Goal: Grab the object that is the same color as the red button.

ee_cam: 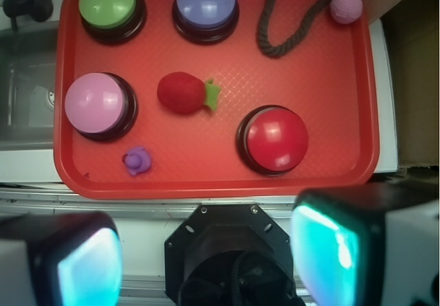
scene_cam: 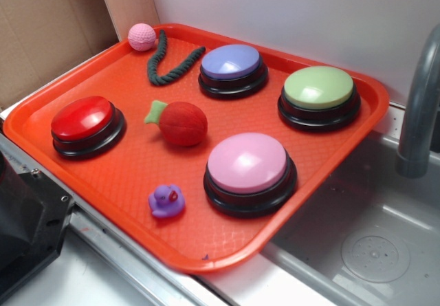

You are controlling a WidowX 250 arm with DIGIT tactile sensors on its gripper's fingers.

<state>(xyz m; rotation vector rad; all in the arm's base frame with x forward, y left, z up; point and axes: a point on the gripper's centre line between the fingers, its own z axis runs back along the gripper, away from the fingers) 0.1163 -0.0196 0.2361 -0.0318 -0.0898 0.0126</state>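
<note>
1. I saw my gripper spread wide, its fingers clear of everything and holding nothing.
2. The red toy fruit lay mid-tray, just right of the red button.

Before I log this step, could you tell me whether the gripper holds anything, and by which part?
Nothing is held: the gripper is open above the tray's near edge, and the red fruit lies untouched.

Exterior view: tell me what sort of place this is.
Probably a toy kitchen test bench: a red tray holding dome buttons and small toys sits beside a grey sink basin with a faucet, cardboard behind.
</note>
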